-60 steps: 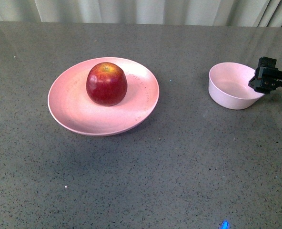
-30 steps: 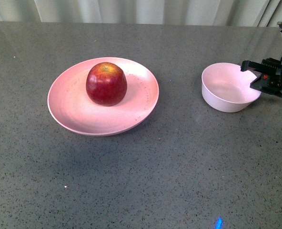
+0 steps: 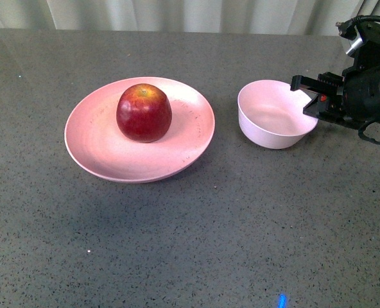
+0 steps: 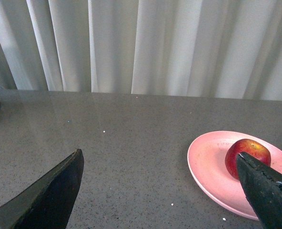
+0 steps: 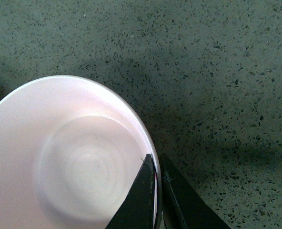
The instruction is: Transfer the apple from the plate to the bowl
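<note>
Soft, even light falls from above. The plate [image 3: 100, 163] throws a faint, broad shadow onto the tabletop [image 3: 241, 224], which shows 1 small blue glint at its near edge. The bowl [image 5: 60, 157] looks almost washed out up close. The left claw [image 4: 158, 155] has dark, blurred fingers [image 4: 50, 195].

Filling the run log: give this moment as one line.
apple on plate | bowl empty | right gripper shut on bowl rim | left gripper open, empty

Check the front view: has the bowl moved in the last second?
Yes. The bowl has slid left, closing much of the gap to the pink plate, which stays put; the right gripper pinches the bowl's rim.
</note>
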Controlling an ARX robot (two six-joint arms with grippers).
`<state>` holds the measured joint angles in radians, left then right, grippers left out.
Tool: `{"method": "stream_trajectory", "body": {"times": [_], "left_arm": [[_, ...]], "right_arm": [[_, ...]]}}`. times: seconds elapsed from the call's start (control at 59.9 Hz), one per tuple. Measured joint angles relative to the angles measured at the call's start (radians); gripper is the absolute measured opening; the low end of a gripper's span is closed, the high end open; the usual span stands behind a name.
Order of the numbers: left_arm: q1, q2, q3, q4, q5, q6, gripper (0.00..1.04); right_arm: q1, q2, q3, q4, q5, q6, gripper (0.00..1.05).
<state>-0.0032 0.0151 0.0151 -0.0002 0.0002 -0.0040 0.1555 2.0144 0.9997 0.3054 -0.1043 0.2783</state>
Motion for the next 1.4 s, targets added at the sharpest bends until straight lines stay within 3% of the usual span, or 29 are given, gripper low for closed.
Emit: {"method": "stream_trajectory", "body": {"times": [0.033,0.083,0.351,0.451,0.601,0.768,0.852,1.002,1.102,1.269,1.403], "left_arm": [[0.000,0.000,0.000,0.000,0.000,0.000,0.96],[0.000,0.000,0.000,0.000,0.000,0.000,0.96],[0.000,0.000,0.000,0.000,0.000,0.000,0.96],[0.000,0.000,0.000,0.000,0.000,0.000,0.96],[0.000,0.000,0.000,0.000,0.000,0.000,0.96],[0.000,0.000,0.000,0.000,0.000,0.000,0.96],[0.000,0.000,0.000,0.000,0.000,0.000,0.96],[0.000,0.000,0.000,0.000,0.000,0.000,0.96],[0.000,0.000,0.000,0.000,0.000,0.000,0.96],[0.000,0.000,0.000,0.000,0.000,0.000,0.96],[0.000,0.000,0.000,0.000,0.000,0.000,0.96]], "right_arm": [[0.000,0.007,0.001,0.000,-0.001,0.000,0.03],[0.000,0.019,0.002,-0.003,-0.002,0.000,0.15],[0.002,0.033,0.010,-0.002,-0.014,0.007,0.56],[-0.007,-0.013,-0.013,0.063,-0.051,0.026,0.80],[-0.024,-0.132,-0.078,0.135,-0.072,0.022,0.97],[-0.058,-0.336,-0.229,0.218,-0.042,-0.075,0.95],[-0.053,-0.335,-0.366,0.597,0.170,-0.184,0.78],[-0.067,-0.389,-0.535,0.858,0.187,-0.247,0.54],[-0.082,-0.478,-0.650,0.872,0.174,-0.261,0.31],[-0.103,-0.594,-0.747,0.851,0.150,-0.269,0.04],[-0.151,-0.689,-0.809,0.817,0.109,-0.274,0.02]]}}
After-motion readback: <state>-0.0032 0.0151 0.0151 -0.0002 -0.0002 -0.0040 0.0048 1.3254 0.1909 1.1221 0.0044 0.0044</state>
